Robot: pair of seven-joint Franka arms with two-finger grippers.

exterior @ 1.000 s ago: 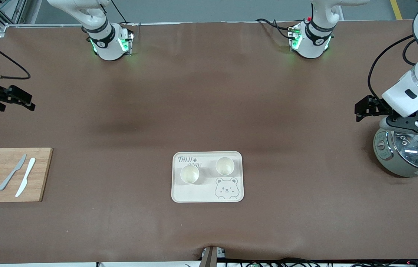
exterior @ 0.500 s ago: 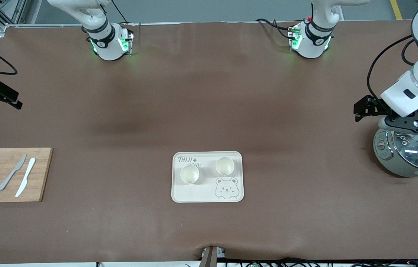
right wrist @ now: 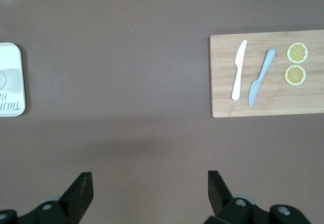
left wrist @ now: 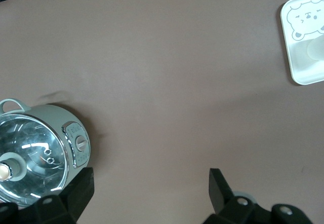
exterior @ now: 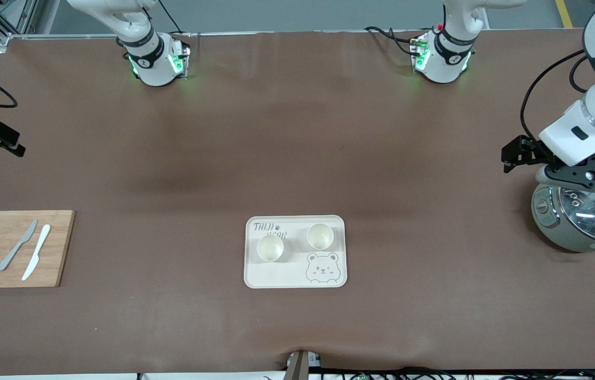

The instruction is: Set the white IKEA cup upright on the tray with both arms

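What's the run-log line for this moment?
cups: upright on tray | left gripper: open, beside pot | right gripper: open, over bare table

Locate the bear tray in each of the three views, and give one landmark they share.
Front view: the tray lies mid-table, toward the camera's edge, two cups on it.
Left wrist view: only its bear-face corner shows, at the picture's edge.
Right wrist view: only its lettered end shows, at the picture's edge.
Shared landmark: the brown table cover, seen in all three.
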